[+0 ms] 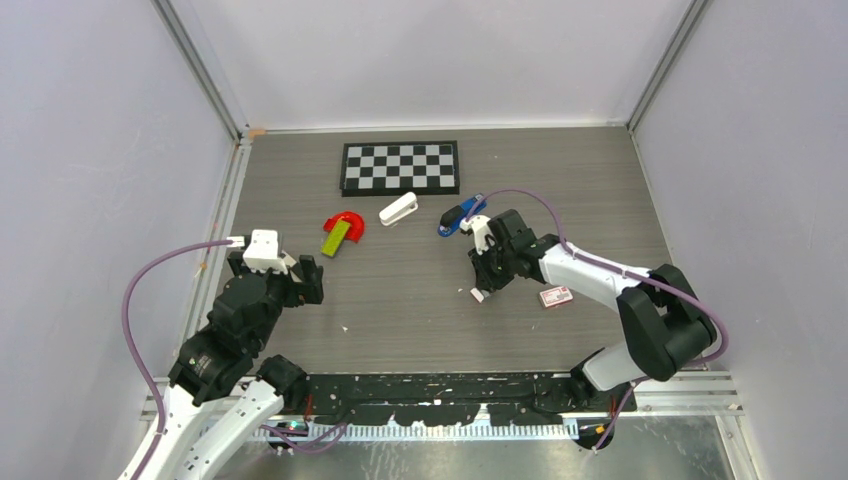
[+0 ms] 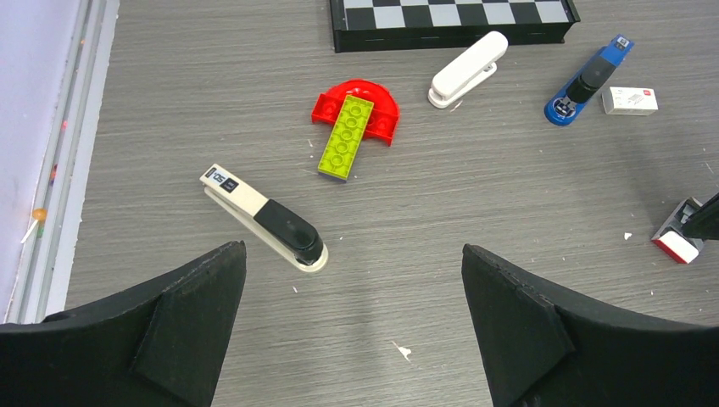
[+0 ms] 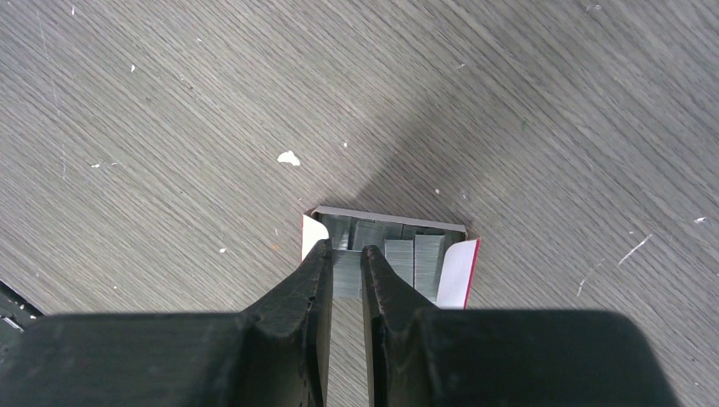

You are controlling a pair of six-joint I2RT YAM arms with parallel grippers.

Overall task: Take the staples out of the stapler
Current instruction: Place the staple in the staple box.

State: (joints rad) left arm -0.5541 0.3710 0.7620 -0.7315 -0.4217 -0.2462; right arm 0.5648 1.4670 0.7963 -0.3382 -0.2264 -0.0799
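Note:
The blue stapler point(image 1: 461, 216) point(image 2: 588, 80) lies on the table at the back, right of the middle, untouched by either gripper. My right gripper point(image 1: 481, 288) point(image 3: 345, 254) is nearer the front than the stapler. It is shut on a silver strip of staples point(image 3: 346, 273). The strip's far end reaches over a small open red-and-white staple box point(image 3: 456, 270) point(image 2: 678, 242) with more strips inside. My left gripper point(image 1: 300, 277) point(image 2: 352, 254) hangs open over bare table at the left, holding nothing.
A white stapler point(image 1: 399, 210) point(image 2: 469, 69), a lime brick point(image 1: 337, 236) on a red arch piece point(image 1: 352, 222) and a checkerboard point(image 1: 400, 166) lie at the back. A cream-and-black stapler point(image 2: 264, 219) is just ahead of my left fingers. Closed staple boxes point(image 1: 556, 297) point(image 2: 629, 100) lie right.

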